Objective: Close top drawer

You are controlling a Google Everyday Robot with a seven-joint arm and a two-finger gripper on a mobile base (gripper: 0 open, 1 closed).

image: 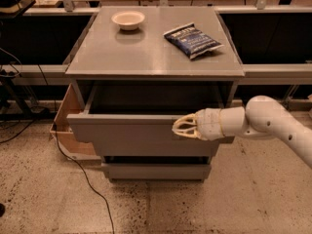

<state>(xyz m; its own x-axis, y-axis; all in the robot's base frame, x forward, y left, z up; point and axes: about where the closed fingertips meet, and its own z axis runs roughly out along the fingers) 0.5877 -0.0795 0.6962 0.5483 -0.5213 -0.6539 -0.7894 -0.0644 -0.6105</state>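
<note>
The top drawer (124,135) of the grey cabinet is pulled out partway, and its dark inside shows behind the flat front panel. My gripper (176,127) sits at the right part of that front panel, level with its upper edge. It seems to touch the panel, with nothing seen held in it. The white arm reaches in from the right.
On the cabinet top (146,57) are a white bowl (128,19) and a blue chip bag (192,39). A shorter drawer front (156,171) lies below. A cardboard box (66,126) leans at the cabinet's left, and a black cable (83,179) runs across the speckled floor.
</note>
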